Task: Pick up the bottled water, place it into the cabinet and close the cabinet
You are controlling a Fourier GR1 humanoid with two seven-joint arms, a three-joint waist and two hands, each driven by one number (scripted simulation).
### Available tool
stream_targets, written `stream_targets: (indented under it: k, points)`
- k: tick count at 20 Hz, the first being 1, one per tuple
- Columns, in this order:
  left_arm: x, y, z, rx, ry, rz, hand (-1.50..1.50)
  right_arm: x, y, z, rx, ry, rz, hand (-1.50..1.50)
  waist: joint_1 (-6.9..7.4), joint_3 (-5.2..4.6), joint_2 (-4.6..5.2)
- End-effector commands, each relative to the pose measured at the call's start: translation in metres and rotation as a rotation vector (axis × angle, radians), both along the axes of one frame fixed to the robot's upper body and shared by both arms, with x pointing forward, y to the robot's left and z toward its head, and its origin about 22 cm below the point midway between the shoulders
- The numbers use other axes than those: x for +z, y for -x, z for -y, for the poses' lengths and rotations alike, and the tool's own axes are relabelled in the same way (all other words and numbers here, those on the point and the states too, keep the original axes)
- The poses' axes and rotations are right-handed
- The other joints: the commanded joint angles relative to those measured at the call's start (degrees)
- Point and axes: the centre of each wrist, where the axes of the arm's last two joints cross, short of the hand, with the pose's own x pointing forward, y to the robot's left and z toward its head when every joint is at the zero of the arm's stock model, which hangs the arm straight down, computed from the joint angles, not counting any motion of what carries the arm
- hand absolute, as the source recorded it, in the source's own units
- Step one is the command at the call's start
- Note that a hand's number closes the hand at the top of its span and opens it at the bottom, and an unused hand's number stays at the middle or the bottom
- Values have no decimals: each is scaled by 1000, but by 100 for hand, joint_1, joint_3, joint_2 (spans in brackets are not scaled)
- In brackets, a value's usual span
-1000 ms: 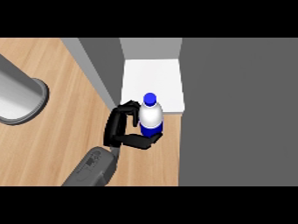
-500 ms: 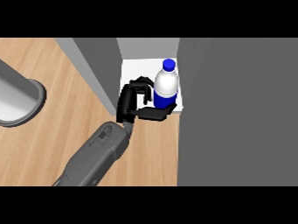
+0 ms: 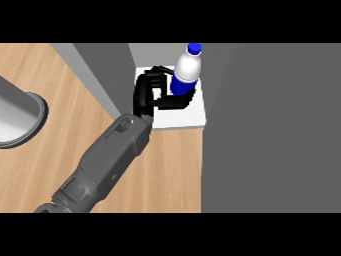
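The bottled water (image 3: 186, 67) is white with a blue cap and a blue label. It stands upright, or slightly tilted, over the back of the cabinet's white shelf (image 3: 184, 119), between grey walls. My left hand (image 3: 149, 92) is shut on the bottle's lower part from the left. Its fingers curl round the far side and the thumb (image 3: 174, 102) round the near side. The grey forearm (image 3: 106, 160) comes in from the lower left. I cannot tell whether the bottle's base touches the shelf. The right hand shows nowhere.
A broad grey panel (image 3: 284, 130), probably the cabinet's door or side, fills the right of the view. The cabinet's left wall (image 3: 103, 75) stands beside my wrist. A grey cylinder (image 3: 7, 117) stands on the wooden counter (image 3: 47, 170) at the left.
My left hand has carried the bottle from the shelf's front edge deeper into the cabinet, with the forearm stretching out after it. The cylinder shows further left.
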Motion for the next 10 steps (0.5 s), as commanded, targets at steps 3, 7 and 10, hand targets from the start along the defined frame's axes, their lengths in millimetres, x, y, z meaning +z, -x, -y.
stream_targets:
  k: [3,7,10]
  points:
    - [7,-22,-10,139,-212,43,150,13,-3,3,-5,-75,38,-150,3,6,59]
    - [6,-32,-29,253,-391,39,-150,12,3,0,11,-86,26,-150,-63,6,26]
    - [5,-32,-16,279,-402,11,-150,8,4,-1,31,-72,32,-150,-152,0,50]
